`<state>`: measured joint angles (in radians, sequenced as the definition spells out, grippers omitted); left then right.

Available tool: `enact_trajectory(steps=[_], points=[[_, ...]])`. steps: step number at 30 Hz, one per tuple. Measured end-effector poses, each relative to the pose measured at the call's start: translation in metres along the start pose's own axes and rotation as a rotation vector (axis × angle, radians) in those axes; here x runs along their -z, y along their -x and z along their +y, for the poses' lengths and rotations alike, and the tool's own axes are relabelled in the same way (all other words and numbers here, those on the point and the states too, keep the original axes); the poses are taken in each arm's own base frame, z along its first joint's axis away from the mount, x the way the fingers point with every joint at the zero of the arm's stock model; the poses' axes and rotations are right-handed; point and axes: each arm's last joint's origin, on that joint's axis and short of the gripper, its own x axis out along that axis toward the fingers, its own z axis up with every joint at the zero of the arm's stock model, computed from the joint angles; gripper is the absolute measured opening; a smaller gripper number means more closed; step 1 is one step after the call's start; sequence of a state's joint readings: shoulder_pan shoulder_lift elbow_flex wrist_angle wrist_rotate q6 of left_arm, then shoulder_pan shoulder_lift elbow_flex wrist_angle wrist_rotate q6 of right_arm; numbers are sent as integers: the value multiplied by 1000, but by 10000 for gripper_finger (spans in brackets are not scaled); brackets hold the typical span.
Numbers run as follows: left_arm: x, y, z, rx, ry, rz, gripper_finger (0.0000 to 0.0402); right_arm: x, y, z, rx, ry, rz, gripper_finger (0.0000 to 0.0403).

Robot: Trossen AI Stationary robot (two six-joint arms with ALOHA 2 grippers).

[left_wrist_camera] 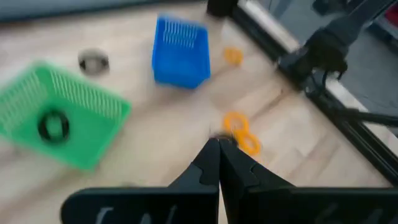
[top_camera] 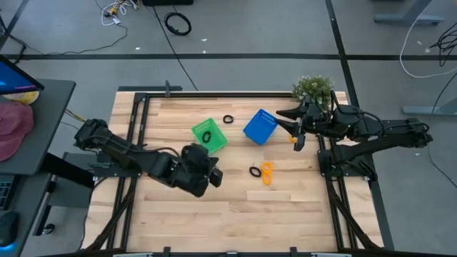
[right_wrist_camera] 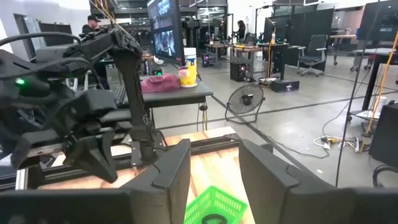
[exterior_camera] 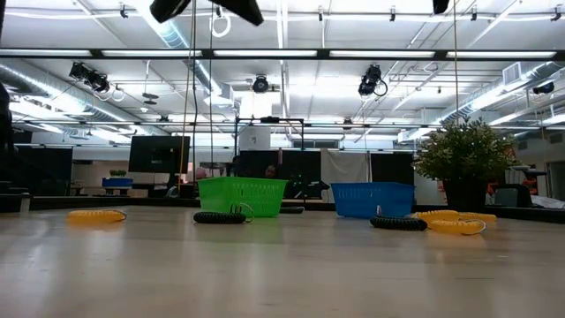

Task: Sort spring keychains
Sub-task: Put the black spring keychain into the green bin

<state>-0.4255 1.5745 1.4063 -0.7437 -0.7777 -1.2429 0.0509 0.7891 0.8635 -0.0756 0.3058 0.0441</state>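
Note:
The green basket (top_camera: 209,134) holds one black spring keychain (left_wrist_camera: 53,126). A second black keychain (top_camera: 228,119) lies on the table beyond it, near the blue basket (top_camera: 260,126). A third black one (top_camera: 255,171) lies beside orange keychains (top_camera: 266,173) at mid-table. Another orange keychain (top_camera: 293,139) lies to the right of the blue basket. My left gripper (left_wrist_camera: 219,148) is shut and raised above the table, left of the black-and-orange group. My right gripper (right_wrist_camera: 214,163) is open and hovers right of the blue basket.
A potted plant (top_camera: 313,89) stands at the table's far right corner, just behind my right gripper. A dark frame rail (top_camera: 325,153) runs along the table's right side. Bare wood (top_camera: 235,214) spans the near half of the table.

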Motion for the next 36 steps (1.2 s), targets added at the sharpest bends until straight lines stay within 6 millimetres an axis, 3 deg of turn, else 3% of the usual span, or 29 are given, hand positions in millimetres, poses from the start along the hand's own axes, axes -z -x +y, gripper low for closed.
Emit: enact_trajectory(steps=[7, 13, 17, 26, 31, 36], points=[[-8, -21, 24, -184, 429, 377, 36, 0, 0, 0, 0, -16, 0, 141], [-16, -30, 46, -364, 415, 427, 63, 0, 0, 0, 0, -22, 0, 141], [-28, -40, 54, -373, 403, 466, 90, 0, 0, 0, 0, -23, -2, 141], [-50, -58, 71, -379, 423, 568, 220, -1, 0, 0, -1, -29, -8, 141], [-41, -69, 87, -446, 421, 591, 263, -2, 0, 0, -1, -33, -22, 141], [-20, -80, 100, -481, 430, 618, 269, -2, 0, 0, -1, -34, -22, 141]])
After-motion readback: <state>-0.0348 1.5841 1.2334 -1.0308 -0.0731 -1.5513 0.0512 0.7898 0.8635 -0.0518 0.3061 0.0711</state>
